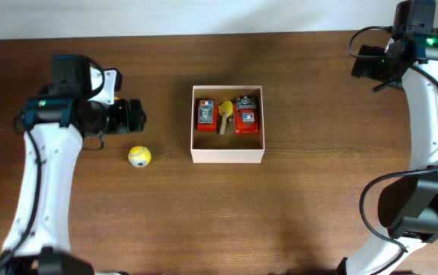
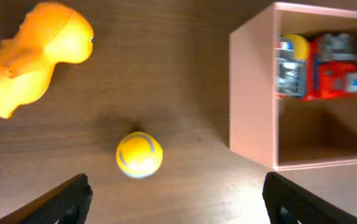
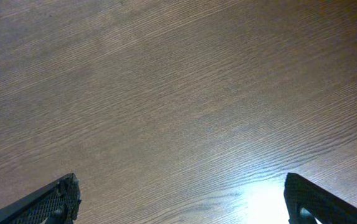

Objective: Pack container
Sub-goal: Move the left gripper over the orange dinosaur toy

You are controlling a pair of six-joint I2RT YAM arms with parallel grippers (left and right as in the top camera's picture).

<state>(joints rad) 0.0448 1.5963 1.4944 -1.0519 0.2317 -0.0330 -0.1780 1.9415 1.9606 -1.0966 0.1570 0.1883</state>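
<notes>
From overhead, the container point(image 1: 227, 155) sits at the centre of the wooden table point(image 1: 295, 221). Two red toys point(image 1: 206, 114) and a yellow piece lie side by side in its upper half. A yellow ball point(image 1: 139, 156) lies left of it, well apart. The left gripper point(image 1: 136, 116) hovers just above the ball in frame. The right gripper point(image 1: 365, 65) is parked at the upper right.

In the left wrist view, the fingers point(image 2: 66, 199) stand wide at the lower corners with nothing between them. The ball sits centre-low, an orange dinosaur toy point(image 2: 32, 56) is at upper left, and the box is at right.

The right wrist view shows only bare wood between widely spread fingers point(image 3: 47, 202).

The step in hand looks like fetching the next loose toy (probably the dinosaur). That calls for lowering over it and closing gently. Nothing written is legible; the red toys' patches are blurred.
</notes>
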